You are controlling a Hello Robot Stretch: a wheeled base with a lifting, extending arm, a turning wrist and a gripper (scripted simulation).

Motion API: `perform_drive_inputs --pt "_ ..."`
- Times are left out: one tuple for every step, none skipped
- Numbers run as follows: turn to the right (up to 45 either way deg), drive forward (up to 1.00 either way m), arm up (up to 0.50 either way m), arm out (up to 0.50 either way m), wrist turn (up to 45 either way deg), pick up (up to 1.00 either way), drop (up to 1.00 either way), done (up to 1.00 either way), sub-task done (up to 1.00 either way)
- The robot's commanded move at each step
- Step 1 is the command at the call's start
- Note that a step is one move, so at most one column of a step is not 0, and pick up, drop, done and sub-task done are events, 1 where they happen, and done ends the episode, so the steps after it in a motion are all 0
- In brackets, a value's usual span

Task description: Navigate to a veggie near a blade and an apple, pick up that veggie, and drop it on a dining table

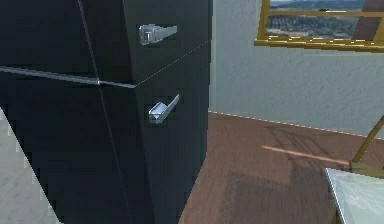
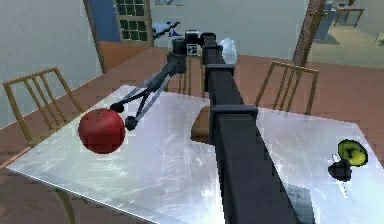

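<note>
the gripper point(image 2: 128, 116) pointed to a red tomato or apple at its eight o'clock; whether it held anything couldn't be told. the red thing looked light, slick, apt to roll; best taken across its middle.

On the table point(image 2: 150, 172) we see a small thing point(image 2: 351, 152) at the right end; first chair point(image 2: 40, 95) at its left end, second chair point(image 2: 290, 85) behind it.

This is a home's kitchen and dining corner. A tall black two-door fridge point(image 1: 100, 110) with silver lever handles point(image 1: 163, 108) stands on a reddish wooden floor point(image 1: 270, 155). Pale wooden slat-backed chairs point(image 2: 40, 95) sit at a shiny silver-topped table point(image 2: 160, 172), and a gold-framed picture point(image 1: 320, 25) hangs on the grey wall point(image 1: 290, 80).
</note>
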Motion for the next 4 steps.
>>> perform_drive_inputs --pt "0.0 0.00 0.00 -0.48 0.0 0.00 0.00 0.00 0.00" --pt "45.0 0.00 0.00 0.00 0.0 0.00 0.00 0.00 0.00" --pt "45.0 0.00 0.00 0.00 0.0 0.00 0.00 0.00 0.00" --pt "45.0 0.00 0.00 0.00 0.0 0.00 0.00 0.00 0.00"
